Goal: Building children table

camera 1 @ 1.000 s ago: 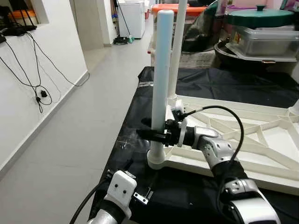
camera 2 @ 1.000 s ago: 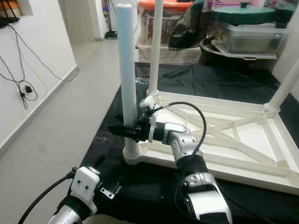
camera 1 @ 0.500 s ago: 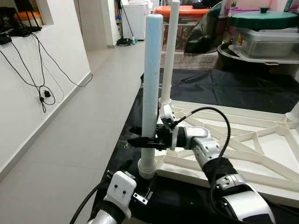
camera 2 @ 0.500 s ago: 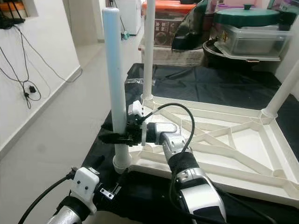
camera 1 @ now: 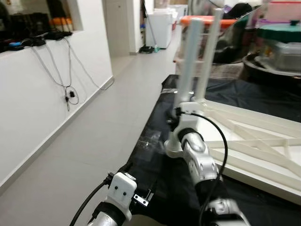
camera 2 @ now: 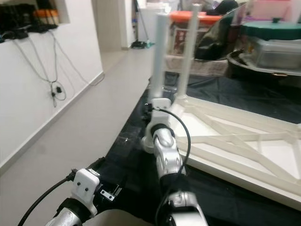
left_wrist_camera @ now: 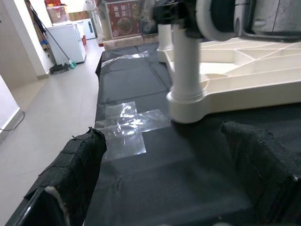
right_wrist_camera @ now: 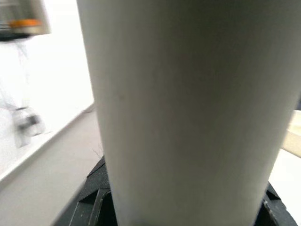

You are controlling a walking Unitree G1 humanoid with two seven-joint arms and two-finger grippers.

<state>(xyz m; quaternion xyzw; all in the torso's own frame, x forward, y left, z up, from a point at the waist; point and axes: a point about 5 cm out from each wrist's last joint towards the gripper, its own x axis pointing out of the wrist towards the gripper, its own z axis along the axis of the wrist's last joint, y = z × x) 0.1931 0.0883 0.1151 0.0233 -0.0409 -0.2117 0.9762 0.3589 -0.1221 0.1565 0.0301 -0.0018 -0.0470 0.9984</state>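
A white children's table (camera 1: 254, 141) lies upside down on a black cloth (left_wrist_camera: 141, 84). A pale leg (camera 1: 188, 61) stands upright in its near corner socket (camera 1: 173, 149), and a second leg (camera 1: 210, 52) stands behind it. My right arm (camera 1: 197, 157) reaches straight ahead to the near leg. In the right wrist view my right gripper (right_wrist_camera: 186, 209) has its black fingers (right_wrist_camera: 94, 207) on either side of that leg (right_wrist_camera: 188, 103), shut on it. My left gripper (left_wrist_camera: 163, 136) hangs open low over the cloth, just short of the socket (left_wrist_camera: 188, 101), with nothing in it.
Clear tape (left_wrist_camera: 127, 127) is stuck on the cloth to the left of the socket. The cloth's edge drops to a tiled floor (camera 1: 94, 141) on the left, beside a white wall with hanging cables (camera 1: 68, 92). An orange-lidded bin (camera 1: 202, 21) and pots (camera 1: 282, 33) stand behind.
The whole picture has shifted and blurred, so the camera moved; my right arm now points straight ahead. The right gripper stays on the leg, still upright in its socket. The left arm looks unchanged.
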